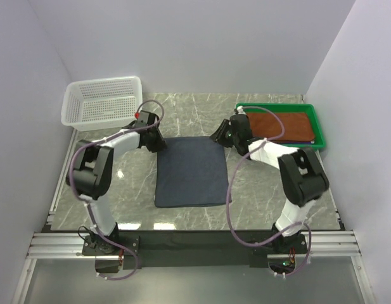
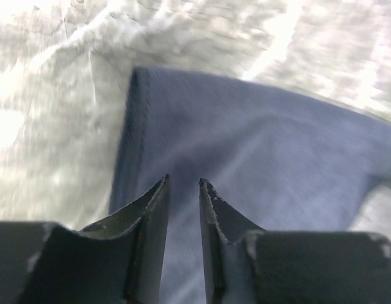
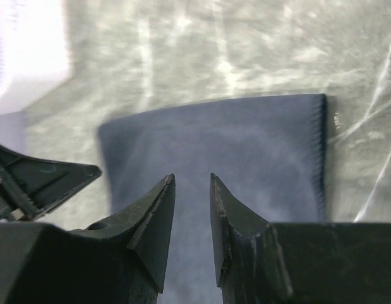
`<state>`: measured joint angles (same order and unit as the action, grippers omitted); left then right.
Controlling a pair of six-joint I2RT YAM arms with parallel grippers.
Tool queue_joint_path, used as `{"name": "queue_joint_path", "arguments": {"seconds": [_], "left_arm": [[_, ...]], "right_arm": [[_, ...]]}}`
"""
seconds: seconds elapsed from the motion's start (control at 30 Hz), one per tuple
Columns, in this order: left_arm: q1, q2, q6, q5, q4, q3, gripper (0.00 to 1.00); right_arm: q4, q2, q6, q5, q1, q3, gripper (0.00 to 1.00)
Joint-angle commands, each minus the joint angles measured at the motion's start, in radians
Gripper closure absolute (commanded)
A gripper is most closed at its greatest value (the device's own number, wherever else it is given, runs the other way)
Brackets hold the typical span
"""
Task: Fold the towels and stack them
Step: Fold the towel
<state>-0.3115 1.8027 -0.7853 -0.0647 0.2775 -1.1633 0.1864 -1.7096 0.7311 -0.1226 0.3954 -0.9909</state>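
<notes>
Two tools hang over the far edge of the grey-blue towel (image 1: pixel 190 171), which lies flat in the middle of the surface (image 1: pixel 265 190). The left tool (image 2: pixel 184 182) is at the towel's far left corner and the right tool (image 3: pixel 192 177) at its far right corner. In both wrist views we see the fingers a little apart, with cloth showing through the gap and nothing pinched. A rust-brown towel (image 1: pixel 281 125) rests in the green tray (image 1: pixel 319 126), beyond the grey-blue towel's right side. We judge the next move to be a pinch on both far corners for a fold. With gaps this narrow, a tool may press down on the cloth rather than straddle its edge, pushing up a wrinkle. If one corner catches and the other slips, the fold would come out skewed. The smooth surface would also let the whole towel slide.
</notes>
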Motion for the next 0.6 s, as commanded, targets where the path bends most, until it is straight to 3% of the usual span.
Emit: {"name": "queue_joint_path", "arguments": {"seconds": [0.0,0.13,0.33,0.43,0.53,0.57], "left_arm": [[0.005,0.069,0.049,0.035,-0.009,-0.085,0.70],[0.011,0.151,0.061,0.089,0.009,-0.125,0.73],[0.022,0.141,0.057,0.192,0.041,-0.095,0.73],[0.022,0.121,0.067,0.204,0.064,-0.096,0.69],[0.022,0.074,0.087,0.175,0.083,-0.111,0.58],[0.020,0.060,0.096,0.172,0.094,-0.121,0.50]], "right_arm": [[0.022,-0.094,-0.018,0.006,-0.007,-0.066,0.64],[-0.004,-0.189,-0.013,0.046,-0.015,-0.112,0.64],[-0.083,-0.240,0.063,0.121,-0.047,-0.100,0.65],[-0.091,-0.223,0.041,0.112,-0.058,-0.091,0.65],[-0.103,-0.165,-0.048,0.094,-0.058,-0.107,0.65],[-0.122,-0.147,-0.085,0.086,-0.056,-0.120,0.65]]}}
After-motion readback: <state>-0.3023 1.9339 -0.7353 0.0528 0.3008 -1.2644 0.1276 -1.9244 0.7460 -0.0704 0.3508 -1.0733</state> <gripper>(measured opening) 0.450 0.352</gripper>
